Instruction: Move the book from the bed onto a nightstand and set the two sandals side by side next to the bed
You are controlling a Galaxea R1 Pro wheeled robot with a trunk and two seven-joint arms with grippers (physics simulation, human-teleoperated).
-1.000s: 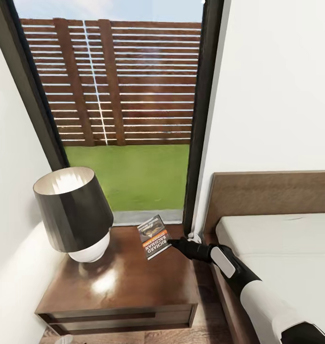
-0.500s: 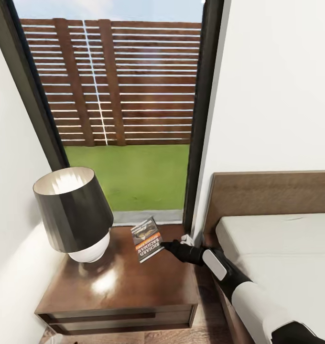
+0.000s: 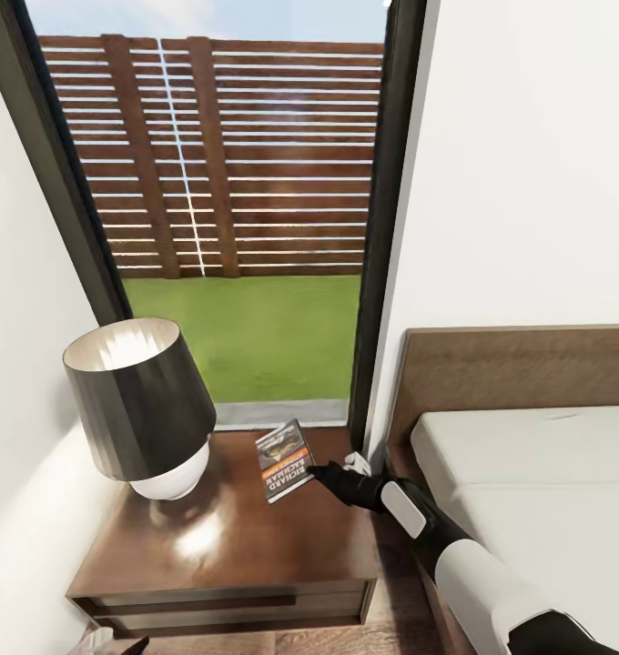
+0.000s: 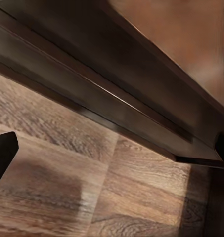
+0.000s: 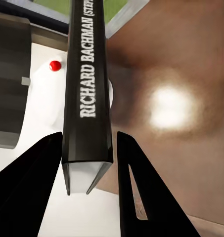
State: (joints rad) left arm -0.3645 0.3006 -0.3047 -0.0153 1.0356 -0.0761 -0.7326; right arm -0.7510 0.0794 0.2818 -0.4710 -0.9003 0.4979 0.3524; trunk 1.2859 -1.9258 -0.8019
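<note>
lamp (image 3: 141,409) crowding nightstand (image 3: 237,546) left, right half open

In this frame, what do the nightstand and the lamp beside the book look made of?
Nightstand: dark brown wood, glossy finish; grain and a bright light reflection show on its top. Lamp: dark shade, possibly metal or stiff fabric, over a smooth white base, perhaps ceramic. Book: paper, printed cover.

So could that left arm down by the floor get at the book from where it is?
Probably not as things stand. The left pincer sits low at the nightstand's base, facing the wooden floor, while the book is up over the top, between the right pincer's fingers.
</note>
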